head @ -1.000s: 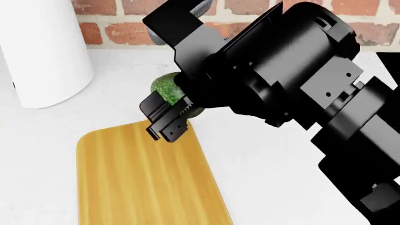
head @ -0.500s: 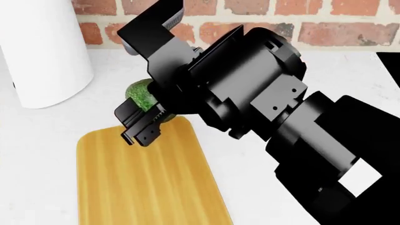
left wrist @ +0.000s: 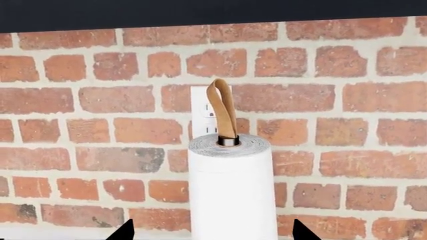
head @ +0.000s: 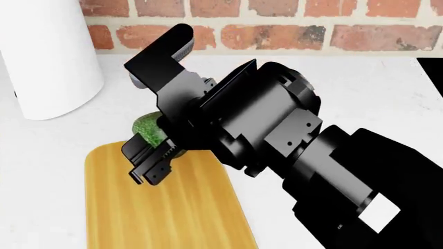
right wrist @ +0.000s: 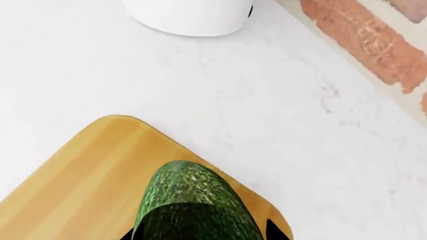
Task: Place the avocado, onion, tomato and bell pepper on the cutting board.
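Bare cutting board [head: 166, 207] below the laden right gripper [head: 155, 158]; paper towel roll [head: 45, 57] at far left.

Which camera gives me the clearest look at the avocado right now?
The right wrist view: the avocado fills the foreground over the cutting board corner. The head view shows only a sliver behind the right gripper. The left wrist view shows none.

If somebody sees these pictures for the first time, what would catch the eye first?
Probably the large black right arm filling the head view, its right claw shut on the green avocado above the far end of the cutting board. Next, the white paper towel roll against the brick wall.
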### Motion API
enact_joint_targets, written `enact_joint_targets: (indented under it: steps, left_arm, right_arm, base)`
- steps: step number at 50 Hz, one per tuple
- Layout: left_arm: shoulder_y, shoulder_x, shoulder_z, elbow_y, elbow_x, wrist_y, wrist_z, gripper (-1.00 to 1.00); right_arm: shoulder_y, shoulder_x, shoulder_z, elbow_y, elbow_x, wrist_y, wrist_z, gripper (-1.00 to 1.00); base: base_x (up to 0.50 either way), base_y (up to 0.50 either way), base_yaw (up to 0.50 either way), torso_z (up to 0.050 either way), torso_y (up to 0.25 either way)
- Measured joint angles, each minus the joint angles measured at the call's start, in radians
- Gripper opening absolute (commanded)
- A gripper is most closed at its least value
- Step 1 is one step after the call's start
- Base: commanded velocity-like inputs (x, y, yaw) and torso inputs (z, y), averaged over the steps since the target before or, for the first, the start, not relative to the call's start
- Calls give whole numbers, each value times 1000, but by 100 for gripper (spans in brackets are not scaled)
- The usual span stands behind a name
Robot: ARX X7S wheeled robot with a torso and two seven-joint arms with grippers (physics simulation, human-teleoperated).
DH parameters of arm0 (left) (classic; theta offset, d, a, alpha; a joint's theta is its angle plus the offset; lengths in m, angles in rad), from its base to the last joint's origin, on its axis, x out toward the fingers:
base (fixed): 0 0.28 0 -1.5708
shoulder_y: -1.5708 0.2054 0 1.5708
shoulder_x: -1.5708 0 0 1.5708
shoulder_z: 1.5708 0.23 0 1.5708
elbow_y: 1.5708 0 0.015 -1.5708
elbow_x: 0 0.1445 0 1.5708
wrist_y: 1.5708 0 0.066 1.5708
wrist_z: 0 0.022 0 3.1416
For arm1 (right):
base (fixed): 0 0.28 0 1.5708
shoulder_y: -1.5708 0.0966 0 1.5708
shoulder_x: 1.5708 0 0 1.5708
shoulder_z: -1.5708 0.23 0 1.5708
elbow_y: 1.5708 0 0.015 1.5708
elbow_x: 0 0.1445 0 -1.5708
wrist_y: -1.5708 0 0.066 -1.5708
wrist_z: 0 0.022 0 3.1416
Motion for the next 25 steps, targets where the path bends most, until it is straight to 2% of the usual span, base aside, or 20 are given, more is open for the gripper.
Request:
enact_joint_targets:
  steps: [10,11,25]
  left_arm:
    - [-5,-2,1,-2,-3,-1,-2,100]
    - [-6,-2,1,-2,-4,-2,-3,100]
    - [-14,-5,2,-4,-9,-4,-5,100]
  right_arm:
    - [-10,-2,-8,-2,-3,-2,-3,-100]
    - [-9,-2,-8,-2,-3,-2,-3,100]
    - [43,33,2,-71,4,56,25,100]
  base:
    - [0,0,0,0,0]
    - [0,0,0,0,0]
    - [0,0,0,0,0]
